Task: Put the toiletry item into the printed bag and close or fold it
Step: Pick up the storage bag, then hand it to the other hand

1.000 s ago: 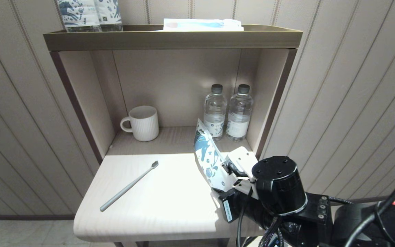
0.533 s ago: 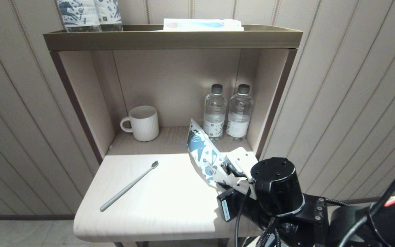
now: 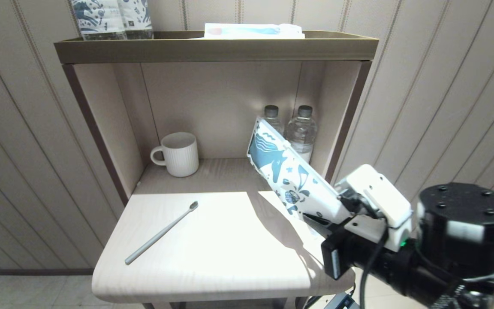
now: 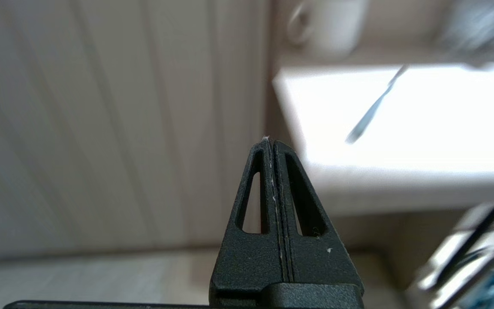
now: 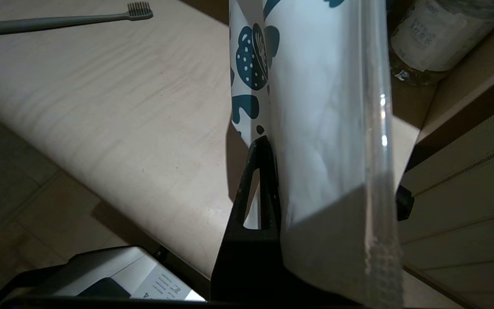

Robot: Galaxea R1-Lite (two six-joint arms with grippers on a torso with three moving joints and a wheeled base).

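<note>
The right gripper pinches the bag, lifted at 3 o'clock; the toothbrush lies outside. The left gripper, closed and empty, waits off the table.

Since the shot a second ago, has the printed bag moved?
Yes. The printed bag, held in the right tool, has risen and shifted right: its top now covers the left water bottle, where before it reached only that bottle's label.

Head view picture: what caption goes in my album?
Right tool lifts white horse-printed plastic bag; slim grey toothbrush waits on table.
</note>
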